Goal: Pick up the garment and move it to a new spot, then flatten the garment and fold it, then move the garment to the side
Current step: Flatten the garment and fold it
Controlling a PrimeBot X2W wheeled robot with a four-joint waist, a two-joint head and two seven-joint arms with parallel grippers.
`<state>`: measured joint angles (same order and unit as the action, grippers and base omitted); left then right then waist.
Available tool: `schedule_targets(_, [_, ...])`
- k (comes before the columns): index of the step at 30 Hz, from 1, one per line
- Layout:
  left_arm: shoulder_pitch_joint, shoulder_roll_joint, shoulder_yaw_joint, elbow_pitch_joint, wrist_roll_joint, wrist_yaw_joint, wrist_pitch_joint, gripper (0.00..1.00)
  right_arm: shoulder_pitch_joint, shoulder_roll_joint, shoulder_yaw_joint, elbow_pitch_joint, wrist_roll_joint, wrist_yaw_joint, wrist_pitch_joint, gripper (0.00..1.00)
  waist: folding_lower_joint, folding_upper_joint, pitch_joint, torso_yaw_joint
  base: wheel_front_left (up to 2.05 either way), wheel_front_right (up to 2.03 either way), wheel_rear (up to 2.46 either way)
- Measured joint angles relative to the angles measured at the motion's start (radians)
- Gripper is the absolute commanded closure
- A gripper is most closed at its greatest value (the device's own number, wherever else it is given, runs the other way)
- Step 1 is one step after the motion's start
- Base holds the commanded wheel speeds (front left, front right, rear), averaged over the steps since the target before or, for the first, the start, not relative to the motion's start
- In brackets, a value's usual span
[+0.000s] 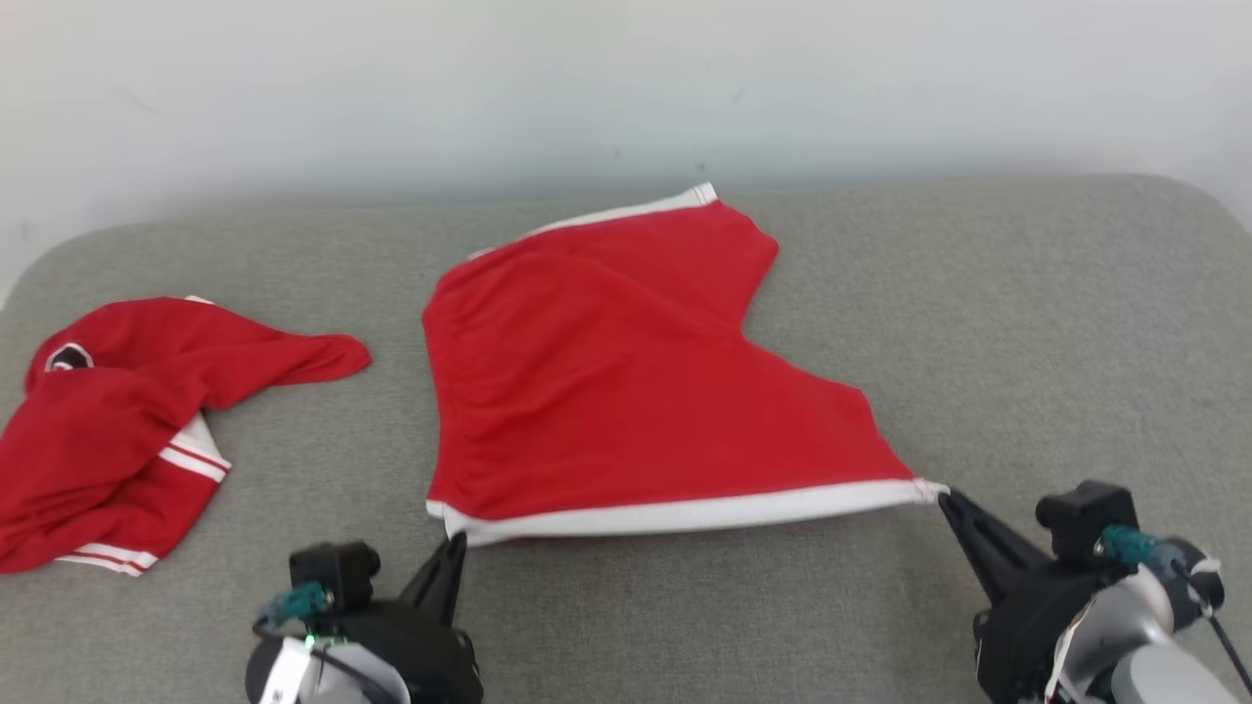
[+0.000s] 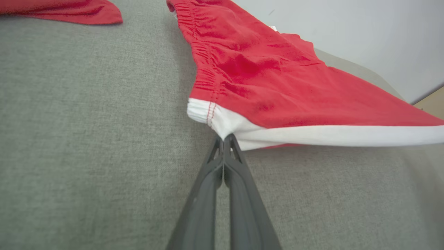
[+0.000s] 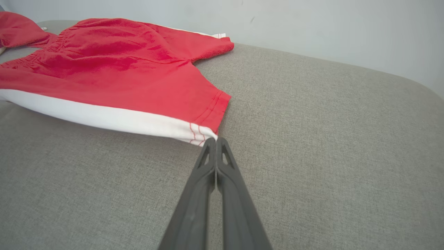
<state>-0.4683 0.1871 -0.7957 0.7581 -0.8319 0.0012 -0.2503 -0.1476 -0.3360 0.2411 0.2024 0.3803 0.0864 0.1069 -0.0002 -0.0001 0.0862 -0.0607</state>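
My left fingers (image 2: 211, 180) are clenched on the waistband corner of the red shorts (image 1: 606, 372) and my right fingers (image 3: 204, 180) on the hem corner, with the white side stripe (image 1: 685, 513) drawn taut between them. The rest of the shorts lies spread mid-way across the grey cushion (image 1: 1027, 342). Each grip takes only the tip of a corner, so a harder pull could slip one free and bunch the cloth, and the far leg may drag and crease; a second red garment (image 1: 108, 420) lies well apart to my left.
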Motion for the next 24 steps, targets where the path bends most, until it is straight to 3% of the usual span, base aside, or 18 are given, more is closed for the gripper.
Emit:
schedule_targets(15, [0.261, 0.037, 0.051, -0.204, 0.032, 0.06, 0.0, 1.0, 0.284, -0.012, -0.002, -0.185, 0.024, -0.076, 0.136, 1.0, 0.0, 0.0, -0.075, 0.067, 0.0, 0.0, 0.0])
schedule_targets(17, [0.282, 0.045, 0.059, -0.227, 0.047, 0.061, 0.0, 0.85, 0.305, -0.012, -0.001, -0.206, 0.025, -0.084, 0.156, 1.0, 0.0, -0.0001, -0.078, 0.072, 0.0, 0.0, 0.0])
schedule_targets(21, [0.312, 0.065, 0.062, -0.254, 0.067, 0.069, 0.0, 0.71, 0.32, -0.012, 0.001, -0.22, 0.036, -0.096, 0.191, 1.0, 0.0001, 0.0, -0.078, 0.072, 0.0, 0.0, 0.0])
schedule_targets(22, [0.318, 0.066, 0.063, -0.261, 0.069, 0.069, 0.0, 0.7, 0.328, -0.012, 0.007, -0.224, 0.041, -0.096, 0.2, 1.0, 0.0002, 0.0, -0.077, 0.072, 0.0, 0.0, 0.0])
schedule_targets(24, [0.324, 0.065, 0.06, -0.27, 0.075, 0.069, 0.0, 0.88, 0.341, -0.009, 0.019, -0.23, 0.049, -0.096, 0.22, 1.0, 0.0001, 0.0, -0.074, 0.072, 0.0, 0.0, 0.0])
